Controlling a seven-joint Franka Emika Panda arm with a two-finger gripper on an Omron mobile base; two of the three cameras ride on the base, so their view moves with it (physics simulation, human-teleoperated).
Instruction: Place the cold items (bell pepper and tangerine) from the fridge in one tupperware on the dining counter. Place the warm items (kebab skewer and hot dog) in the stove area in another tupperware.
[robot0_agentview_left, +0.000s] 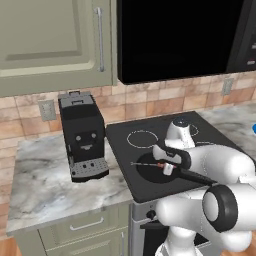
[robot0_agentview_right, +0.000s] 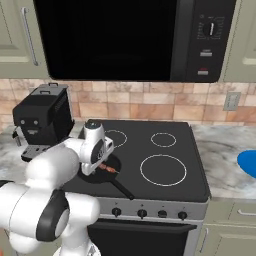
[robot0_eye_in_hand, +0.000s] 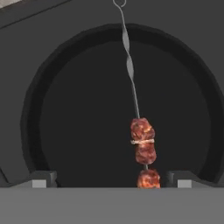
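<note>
Pincer (robot0_eye_in_hand: 109, 177) hangs spread wide above a dark round pan (robot0_eye_in_hand: 52, 131) on the black stove top (robot0_agentview_right: 165, 165), holding nothing; its two finger tips (robot0_eye_in_hand: 43, 177) stand at either side of the pan's near rim in the hand view. Inside the pan lies the kebab skewer (robot0_eye_in_hand: 141, 140), a thin metal rod with a twisted stretch and a ring at its far end, carrying three reddish-brown meat chunks near the end closest to the pincer. The lowest chunk sits between the finger tips, nearer to the right-hand one, and whether the tips touch it cannot be told. In the left base view the skewer (robot0_agentview_left: 150, 164) shows as a thin line across the pan (robot0_agentview_left: 150, 173) just beside the white wrist, and the pan's long dark handle runs toward the front edge of the stove. In the right base view the meat (robot0_agentview_right: 108, 169) shows as a small red spot below the hand. A black coffee machine (robot0_agentview_left: 82, 135) stands on the marble table (robot0_agentview_left: 40, 175) left of the stove, well apart from the pan. A black microwave (robot0_agentview_right: 125, 40) hangs above the stove, and a blue object (robot0_agentview_right: 248, 164) lies on the table at the right edge.
</note>
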